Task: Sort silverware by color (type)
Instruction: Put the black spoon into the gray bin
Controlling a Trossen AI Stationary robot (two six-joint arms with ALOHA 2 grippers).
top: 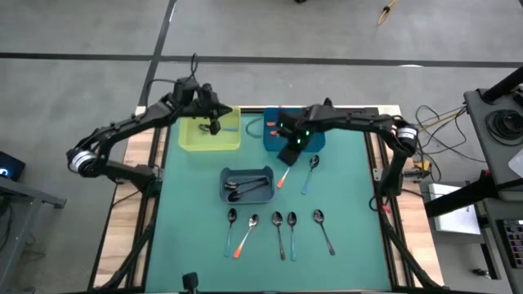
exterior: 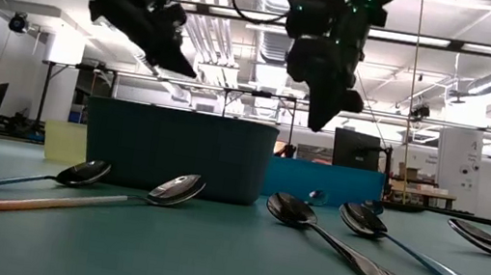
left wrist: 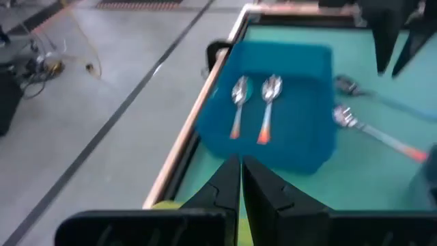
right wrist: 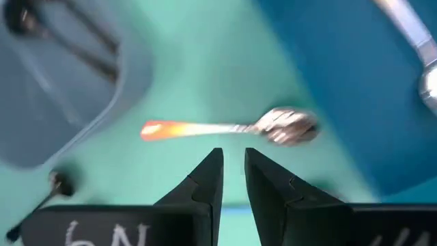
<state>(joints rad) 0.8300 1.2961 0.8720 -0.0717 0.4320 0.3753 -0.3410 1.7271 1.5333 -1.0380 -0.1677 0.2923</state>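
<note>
The right gripper hangs above the mat just in front of the blue bin, its fingers a narrow gap apart and holding nothing. Directly under it lies an orange-handled spoon, flat on the green mat between the blue bin and the grey bin. Two orange-handled spoons already lie in the blue bin, so this one most likely belongs there too.

To do the pickup well, the gripper should probably open wider before it drops. It should come down on the thin neck or the handle, not the rounded bowl, with the fingers set across the spoon. The handle lies flat on the mat, so a light, square pinch matters, or the spoon may skid away. A light-blue-handled spoon lies just to the right and should be left alone.

The left gripper waits, closed and empty, over the yellow-green bin at the far left. Five more spoons lie in a row near the front.
</note>
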